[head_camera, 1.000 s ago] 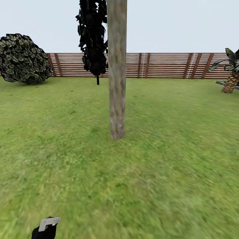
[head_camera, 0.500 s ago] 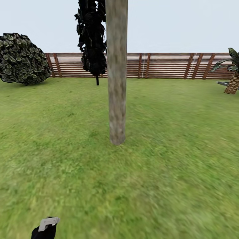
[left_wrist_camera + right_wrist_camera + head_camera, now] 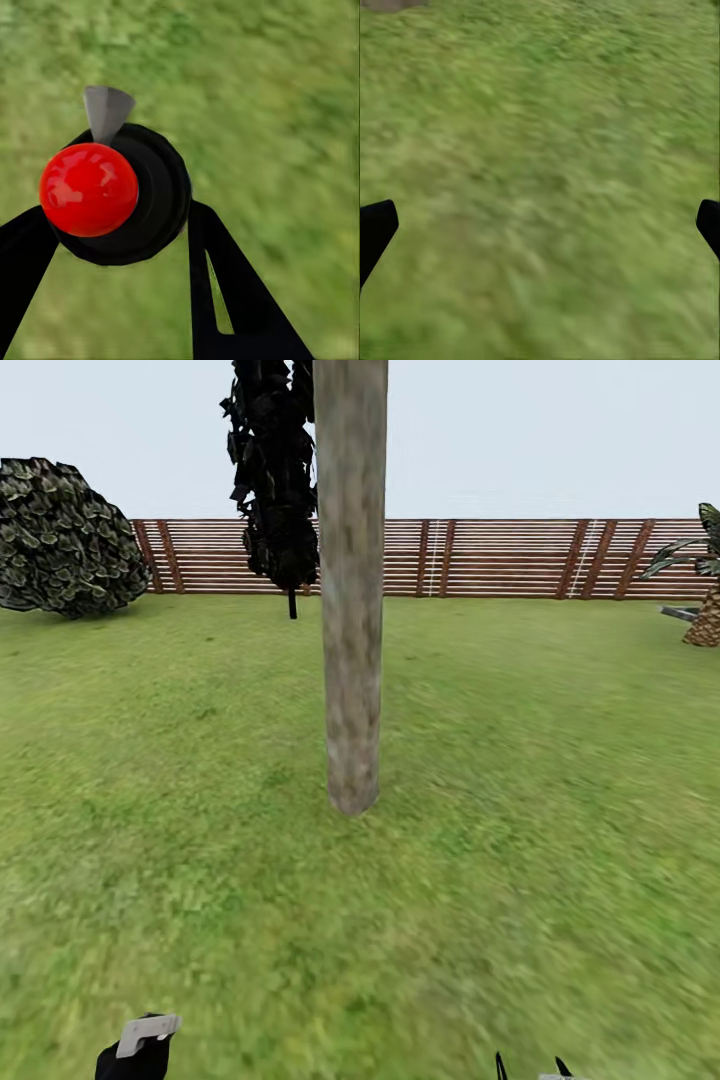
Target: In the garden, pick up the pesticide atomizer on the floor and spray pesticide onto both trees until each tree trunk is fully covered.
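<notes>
- Since a second ago our head view has drawn nearer the tree trunk (image 3: 350,590): its base sits lower in the picture, the palm (image 3: 705,585) has slid further toward the edge at 3 o'clock, and two dark tips of our right pincer (image 3: 530,1068) have come in at the bottom edge.
- We see the trunk standing upright on the lawn (image 3: 560,780) at 12 o'clock from us, mottled tan-grey and bare of branches.
- Behind it, at about 11 o'clock, hangs dark narrow foliage (image 3: 272,470); a round bush (image 3: 65,535) sits at 10 o'clock before the slatted wooden fence (image 3: 500,557).
- Our left pincer (image 3: 112,225) is clenched on the atomizer (image 3: 124,193): in the left wrist view its black fingers (image 3: 225,292) press the dark round body from both sides, with the red top (image 3: 88,189) facing the camera and a grey nozzle (image 3: 106,111) jutting out beyond it.
- In the head view the atomizer (image 3: 140,1045) shows at 7 o'clock, well apart from the trunk.
- Our right pincer (image 3: 540,225) is released, its fingertips (image 3: 375,229) spread wide over blurred grass (image 3: 540,150).
</notes>
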Available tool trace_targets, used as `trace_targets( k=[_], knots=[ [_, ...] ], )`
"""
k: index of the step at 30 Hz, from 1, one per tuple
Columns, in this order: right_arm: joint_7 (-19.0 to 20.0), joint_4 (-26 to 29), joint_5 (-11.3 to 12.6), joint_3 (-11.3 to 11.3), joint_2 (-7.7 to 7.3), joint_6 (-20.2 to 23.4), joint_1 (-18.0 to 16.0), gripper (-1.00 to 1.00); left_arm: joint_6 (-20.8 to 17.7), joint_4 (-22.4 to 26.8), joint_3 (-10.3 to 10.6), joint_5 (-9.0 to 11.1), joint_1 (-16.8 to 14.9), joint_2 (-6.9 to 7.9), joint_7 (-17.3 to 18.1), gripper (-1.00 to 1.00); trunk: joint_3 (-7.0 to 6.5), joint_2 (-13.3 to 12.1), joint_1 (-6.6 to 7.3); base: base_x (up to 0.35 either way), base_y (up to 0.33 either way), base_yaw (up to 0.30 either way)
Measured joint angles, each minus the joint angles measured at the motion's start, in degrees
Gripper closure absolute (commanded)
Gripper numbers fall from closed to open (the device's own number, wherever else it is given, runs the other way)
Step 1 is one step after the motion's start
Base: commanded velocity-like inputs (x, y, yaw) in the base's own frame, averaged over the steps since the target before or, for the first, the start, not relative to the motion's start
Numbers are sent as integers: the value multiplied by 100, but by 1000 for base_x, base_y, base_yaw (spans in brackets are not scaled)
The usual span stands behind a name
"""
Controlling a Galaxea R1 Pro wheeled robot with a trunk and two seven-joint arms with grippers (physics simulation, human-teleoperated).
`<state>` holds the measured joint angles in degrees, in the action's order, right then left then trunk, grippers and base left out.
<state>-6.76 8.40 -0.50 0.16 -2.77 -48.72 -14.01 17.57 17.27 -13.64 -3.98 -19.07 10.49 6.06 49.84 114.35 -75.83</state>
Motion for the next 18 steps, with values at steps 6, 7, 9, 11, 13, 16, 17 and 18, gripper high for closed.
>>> trace_targets(
  k=[6, 7, 9, 11, 13, 16, 17, 18],
  knots=[
    [-15, -2, 4, -15, -17, -10, 5, -100, 0, 0, 2, -4, -2, 0, 1, 100, 0, 0, 0, 340, 0, 0],
    [-14, -2, 4, -14, -18, -10, 5, -100, 0, 0, 3, -3, -3, 0, 1, 100, 0, 0, 0, 340, -13, 0],
    [-10, -17, -2, -8, -14, -4, 5, -100, 0, 0, -1, -1, -1, 0, 2, 100, 0, 0, 0, 340, -41, 0],
    [-10, -18, -3, -5, -14, 0, 2, -100, 0, 0, 2, -1, -2, 0, 2, 100, 0, 0, 0, 337, -70, 0],
    [-9, -14, -3, 1, -14, -2, 3, -100, 0, -1, 5, -1, -2, 0, 6, 100, 0, 0, 0, 326, -97, 0],
    [-10, -11, 2, -2, -18, -2, 4, -100, 0, -1, 5, -1, -2, 0, 7, 100, 0, 0, 0, 316, -115, 0],
    [-10, -11, 3, -2, -19, -2, 5, -100, 0, -1, 6, -1, -1, 0, 7, 100, 0, 0, 0, 312, -123, 0],
    [-10, -11, 4, -4, -21, -2, 6, -100, 0, -1, 4, 0, -2, 0, 6, 100, 0, 0, 0, 311, -124, 0]
  ],
)
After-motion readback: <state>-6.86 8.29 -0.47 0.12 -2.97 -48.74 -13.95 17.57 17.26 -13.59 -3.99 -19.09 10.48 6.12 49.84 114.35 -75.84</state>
